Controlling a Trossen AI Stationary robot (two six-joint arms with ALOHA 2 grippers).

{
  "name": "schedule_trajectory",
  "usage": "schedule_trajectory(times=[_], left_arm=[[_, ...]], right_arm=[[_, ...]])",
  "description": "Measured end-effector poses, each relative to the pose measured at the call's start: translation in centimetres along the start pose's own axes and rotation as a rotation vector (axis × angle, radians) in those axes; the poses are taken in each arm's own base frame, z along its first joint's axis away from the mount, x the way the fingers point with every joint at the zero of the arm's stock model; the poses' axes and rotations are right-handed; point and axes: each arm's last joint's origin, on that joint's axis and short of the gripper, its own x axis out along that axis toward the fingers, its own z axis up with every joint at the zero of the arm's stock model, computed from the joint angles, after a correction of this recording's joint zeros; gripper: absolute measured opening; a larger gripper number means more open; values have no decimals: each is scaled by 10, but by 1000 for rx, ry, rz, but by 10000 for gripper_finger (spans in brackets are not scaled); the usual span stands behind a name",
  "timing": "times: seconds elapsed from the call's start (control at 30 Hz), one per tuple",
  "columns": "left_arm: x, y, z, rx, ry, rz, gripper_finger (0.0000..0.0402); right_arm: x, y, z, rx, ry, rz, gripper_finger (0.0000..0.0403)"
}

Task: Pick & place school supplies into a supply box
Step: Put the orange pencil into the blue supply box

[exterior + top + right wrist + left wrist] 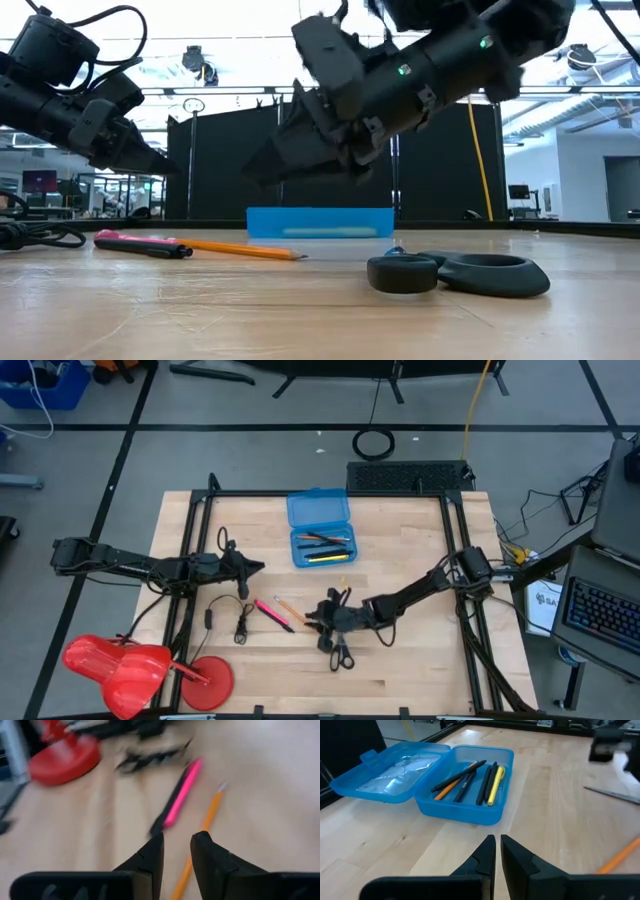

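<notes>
Blue pencil case (319,528) lying lid-open at table's far side, holding about five pens; pink pen (271,612), orange pencil (289,609), scissors (340,654) lying outside. Right gripper (314,618) hovering narrowly parted, empty; left gripper (497,851) nearly closed

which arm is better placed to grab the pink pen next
Right, probably. The right gripper hangs just beside the pink pen, fingers parted, with the pen straight ahead in its wrist view. The left gripper sits farther off, pointing toward the supply box.
</notes>
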Motion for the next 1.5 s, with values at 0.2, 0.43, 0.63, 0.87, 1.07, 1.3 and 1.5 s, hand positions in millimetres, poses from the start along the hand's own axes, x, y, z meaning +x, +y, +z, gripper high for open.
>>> schedule_trajectory(times=[0.2, 0.43, 0.63, 0.87, 1.07, 1.3, 1.5], left_arm=[[0, 0, 0, 1, 3, -12, 31], [0, 0, 0, 1, 0, -11, 31], [0, 0, 0, 1, -1, -11, 31], [0, 0, 0, 1, 2, -11, 31], [0, 0, -1, 3, 10, -10, 31], [0, 0, -1, 2, 9, -10, 31], [0, 0, -1, 2, 8, -10, 31]], right_arm=[[-7, 18, -9, -112, -101, -166, 69], [4, 7, -20, -87, -74, -202, 109], [12, -4, -24, -49, -69, -231, 161], [25, -15, -32, -24, -67, -173, 184], [30, -25, -32, -27, -44, -183, 185], [33, -40, -32, -23, 11, -210, 176], [39, -51, -33, 52, 33, -198, 165]])
